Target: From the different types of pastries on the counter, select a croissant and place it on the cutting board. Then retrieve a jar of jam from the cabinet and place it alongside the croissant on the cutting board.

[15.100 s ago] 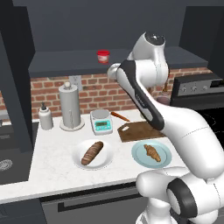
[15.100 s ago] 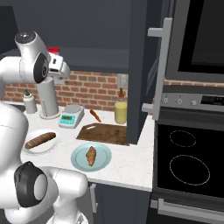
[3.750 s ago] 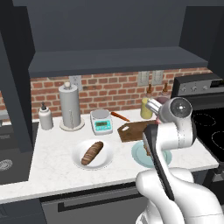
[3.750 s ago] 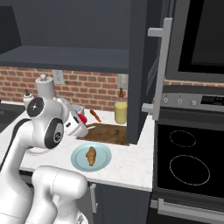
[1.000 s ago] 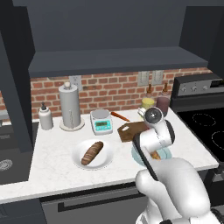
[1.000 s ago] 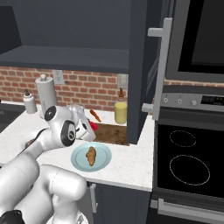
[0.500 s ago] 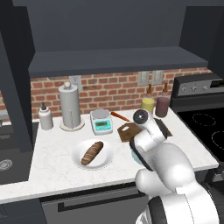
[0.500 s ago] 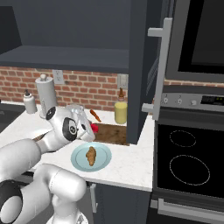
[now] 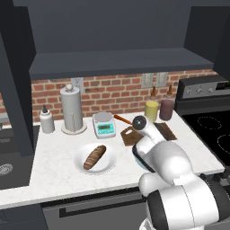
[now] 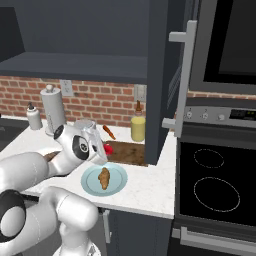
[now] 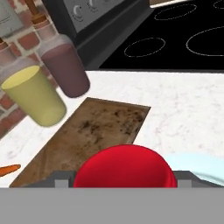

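Red jar of jam gripped between the fingers
It hangs over the near edge of the cutting board; the croissant lies on the blue plate.

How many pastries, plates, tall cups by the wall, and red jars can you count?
Pastries: 2, the croissant and the dark loaf
Plates: 2, the blue plate and the white plate
Canisters: 2, the yellow canister and the maroon canister
Red jars: 1, the jar of jam
Total: 7
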